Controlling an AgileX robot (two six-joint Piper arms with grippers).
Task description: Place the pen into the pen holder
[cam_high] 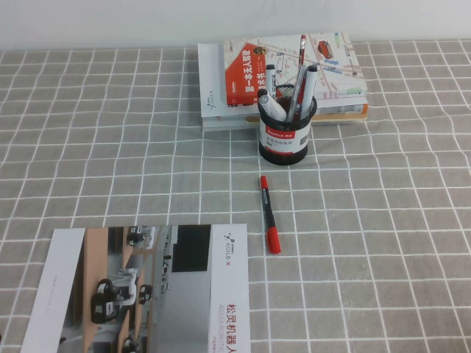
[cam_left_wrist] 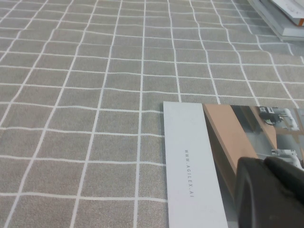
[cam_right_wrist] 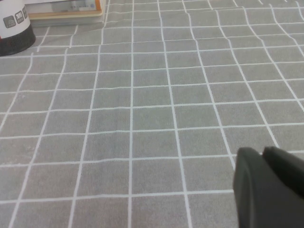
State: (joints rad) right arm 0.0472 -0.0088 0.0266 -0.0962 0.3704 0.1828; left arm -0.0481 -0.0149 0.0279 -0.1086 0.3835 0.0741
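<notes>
Pen (cam_high: 269, 214), black-barrelled with a red cap at its near end, is lying flat on the grey checked tablecloth (cam_high: 383, 220) near the table's middle, pointing toward the far side. Just beyond its far tip, the pen holder (cam_high: 287, 131) is standing upright, a black mesh cup already holding white-grey markers (cam_high: 271, 104) and a thin red pen (cam_high: 301, 62). Behind the cup, a stack of books (cam_high: 221, 88) is sitting. A brochure (cam_high: 147, 290) is lying at the near left.

Neither arm is showing from above. The left gripper (cam_left_wrist: 270, 194) is hovering over the brochure's edge; the right gripper (cam_right_wrist: 268, 187) is hanging over bare cloth. Both grippers' jaws are clenched.

Nothing is being grasped, so the task is apparently at its start. Next, one arm should be reaching for the pen's barrel.
</notes>
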